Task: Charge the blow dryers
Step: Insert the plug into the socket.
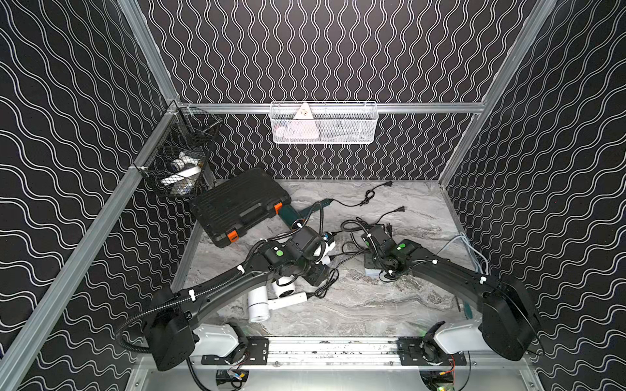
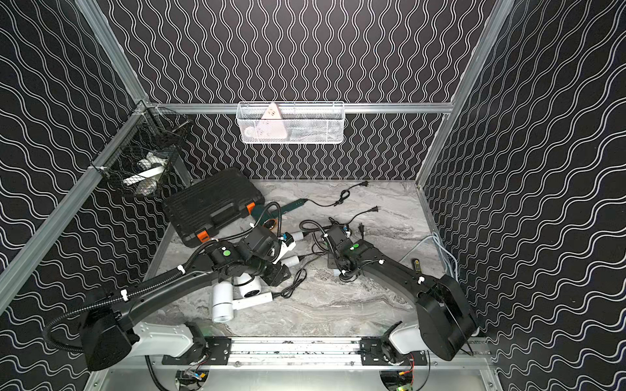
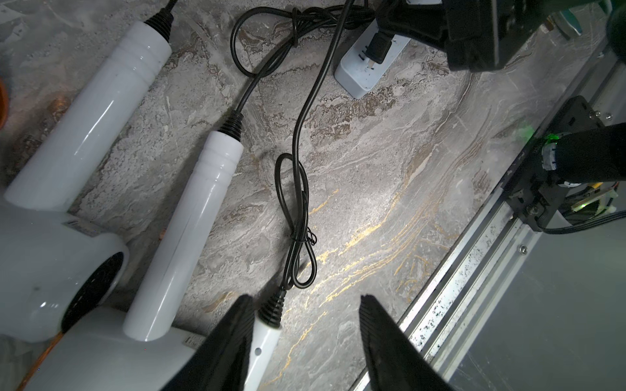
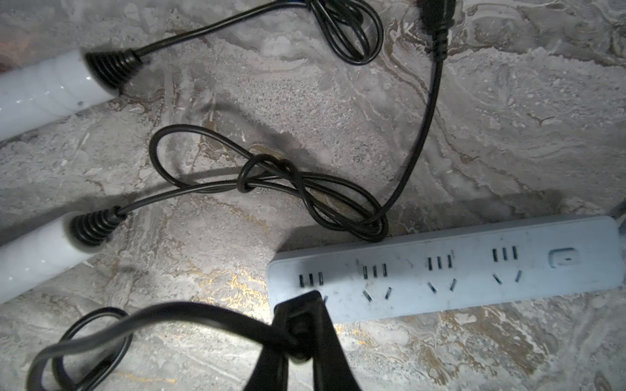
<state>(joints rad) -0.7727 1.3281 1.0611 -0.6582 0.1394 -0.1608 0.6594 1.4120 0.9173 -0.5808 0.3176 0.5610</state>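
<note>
Three white blow dryers lie at front left: one barrel, a second beside it, a third partly under the left arm. The dark green dryer lies by the case. My left gripper hangs open over a white handle end, which lies beside one finger and well apart from the other. My right gripper is shut on a black plug at the end socket of the pale blue power strip. The plug's prongs still show above the strip.
A black case with orange latches sits at back left. A black wire basket and a white mesh basket hang on the walls. Three loose plugs and coiled cords lie on the marble top.
</note>
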